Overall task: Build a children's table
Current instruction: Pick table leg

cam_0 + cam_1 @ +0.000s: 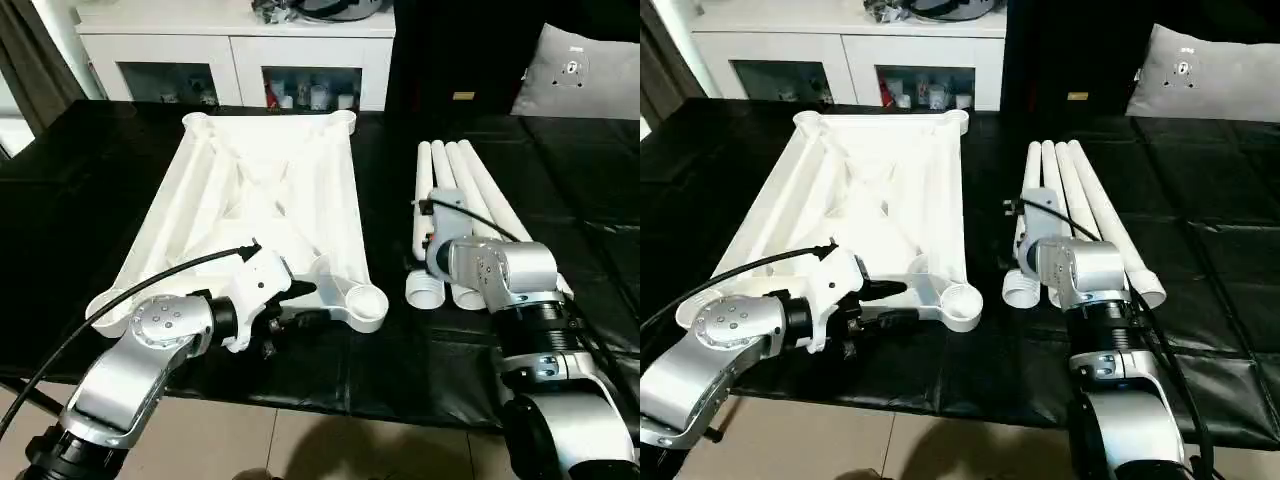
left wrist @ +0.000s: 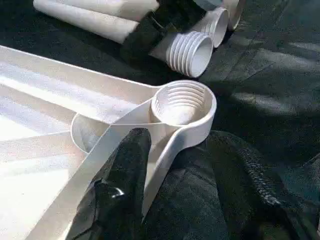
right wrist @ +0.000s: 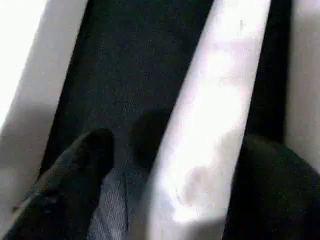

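Observation:
The white tabletop (image 1: pixel 260 190) lies upside down on the black table, ribbed underside up. Its near right corner socket (image 2: pixel 182 102) is round and threaded inside. My left gripper (image 2: pixel 180 140) is open at that corner, with one black finger (image 2: pixel 127 170) over the tabletop and the other outside it. Four white legs (image 1: pixel 470 190) lie side by side to the right of the tabletop, threaded ends (image 2: pixel 192 50) toward me. Over their near ends my right gripper (image 3: pixel 175 145) is open, one finger on each side of a single leg (image 3: pixel 210 125).
The black cover (image 1: pixel 90 180) spans the whole table, whose front edge runs just below my forearms with tiled floor beyond. A white cabinet (image 1: pixel 235 60) stands behind the table. A grey cushion (image 1: pixel 580 70) rests at the back right.

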`<state>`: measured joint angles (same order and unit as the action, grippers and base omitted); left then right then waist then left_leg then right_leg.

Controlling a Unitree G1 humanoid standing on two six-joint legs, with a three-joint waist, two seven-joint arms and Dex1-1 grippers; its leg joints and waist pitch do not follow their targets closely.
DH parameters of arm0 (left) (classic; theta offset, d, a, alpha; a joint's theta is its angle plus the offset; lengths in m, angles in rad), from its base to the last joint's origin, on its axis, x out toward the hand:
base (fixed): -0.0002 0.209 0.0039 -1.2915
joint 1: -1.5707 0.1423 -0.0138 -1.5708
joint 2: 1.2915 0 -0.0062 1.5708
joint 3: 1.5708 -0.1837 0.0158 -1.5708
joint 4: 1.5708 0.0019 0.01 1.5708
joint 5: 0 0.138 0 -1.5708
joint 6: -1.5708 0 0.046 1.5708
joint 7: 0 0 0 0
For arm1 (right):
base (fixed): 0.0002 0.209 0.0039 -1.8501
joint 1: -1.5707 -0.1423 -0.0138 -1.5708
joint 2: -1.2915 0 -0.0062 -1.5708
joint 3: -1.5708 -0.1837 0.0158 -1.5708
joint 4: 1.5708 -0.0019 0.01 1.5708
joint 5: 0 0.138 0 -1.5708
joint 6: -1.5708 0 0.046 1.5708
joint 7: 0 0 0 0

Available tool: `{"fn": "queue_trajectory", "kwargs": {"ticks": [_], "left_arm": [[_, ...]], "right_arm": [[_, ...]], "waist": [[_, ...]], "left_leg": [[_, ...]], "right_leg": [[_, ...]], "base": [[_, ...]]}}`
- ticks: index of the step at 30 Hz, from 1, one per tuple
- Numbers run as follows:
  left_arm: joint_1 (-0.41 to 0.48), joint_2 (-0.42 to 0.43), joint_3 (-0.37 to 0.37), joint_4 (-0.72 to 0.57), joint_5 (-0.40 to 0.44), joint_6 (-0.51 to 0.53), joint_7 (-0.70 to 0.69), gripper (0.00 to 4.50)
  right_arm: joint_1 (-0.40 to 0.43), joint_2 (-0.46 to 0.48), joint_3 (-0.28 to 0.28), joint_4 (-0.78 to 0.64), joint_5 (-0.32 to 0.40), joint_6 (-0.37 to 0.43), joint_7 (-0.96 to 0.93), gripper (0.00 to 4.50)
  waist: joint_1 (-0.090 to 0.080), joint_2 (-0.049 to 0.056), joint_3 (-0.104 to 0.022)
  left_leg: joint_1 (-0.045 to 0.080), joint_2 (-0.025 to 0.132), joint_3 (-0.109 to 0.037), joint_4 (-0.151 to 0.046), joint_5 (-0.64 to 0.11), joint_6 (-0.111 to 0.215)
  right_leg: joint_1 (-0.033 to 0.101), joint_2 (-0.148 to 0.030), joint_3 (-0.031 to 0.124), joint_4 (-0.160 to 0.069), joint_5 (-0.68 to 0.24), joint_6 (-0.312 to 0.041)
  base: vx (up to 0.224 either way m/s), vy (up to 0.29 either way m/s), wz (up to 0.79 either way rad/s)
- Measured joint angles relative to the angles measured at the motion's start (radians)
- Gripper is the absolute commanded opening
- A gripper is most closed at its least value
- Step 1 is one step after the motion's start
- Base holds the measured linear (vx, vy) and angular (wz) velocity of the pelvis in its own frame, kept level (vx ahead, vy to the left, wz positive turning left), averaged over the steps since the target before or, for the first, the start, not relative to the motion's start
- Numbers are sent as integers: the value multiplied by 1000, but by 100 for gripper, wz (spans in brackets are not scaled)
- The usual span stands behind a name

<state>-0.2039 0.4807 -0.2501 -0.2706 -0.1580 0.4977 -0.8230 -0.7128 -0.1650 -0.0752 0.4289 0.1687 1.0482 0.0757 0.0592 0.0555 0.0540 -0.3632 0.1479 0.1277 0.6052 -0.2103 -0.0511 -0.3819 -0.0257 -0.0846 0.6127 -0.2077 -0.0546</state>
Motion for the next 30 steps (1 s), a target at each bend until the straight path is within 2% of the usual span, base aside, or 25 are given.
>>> {"fn": "queue_trajectory", "kwargs": {"ticks": [6, 15, 21, 30], "left_arm": [[-5, 0, 0, 0, 0, -1, 2, 218], [-28, -9, -2, 0, 0, -3, 11, 218], [-29, -12, -2, 1, 1, -6, 16, 218], [-31, -12, -2, 2, 6, -22, 22, 218]], "right_arm": [[-14, 8, -38, 28, 13, 7, -3, 351], [-25, 8, -46, 47, 14, 7, -3, 283], [-25, 10, -56, 50, 16, 5, -6, 219], [-26, 31, -83, 50, 20, -4, -31, 192]], "waist": [[0, 0, 0], [0, -1, 0], [0, -1, 0], [1, -1, -1]], "left_leg": [[0, 0, 0, 0, 0, 0], [0, 0, 0, 0, 0, 0], [0, 0, 1, 1, 0, 0], [0, 1, 1, 2, 0, 0]], "right_leg": [[0, 0, 0, 0, 0, 0], [0, 0, 0, 0, 0, 0], [0, 0, 0, 1, 0, 0], [0, 0, 0, 2, 1, -1]], "base": [[0, 0, 0], [0, 0, 0], [0, 0, 0], [0, 0, 0]]}}
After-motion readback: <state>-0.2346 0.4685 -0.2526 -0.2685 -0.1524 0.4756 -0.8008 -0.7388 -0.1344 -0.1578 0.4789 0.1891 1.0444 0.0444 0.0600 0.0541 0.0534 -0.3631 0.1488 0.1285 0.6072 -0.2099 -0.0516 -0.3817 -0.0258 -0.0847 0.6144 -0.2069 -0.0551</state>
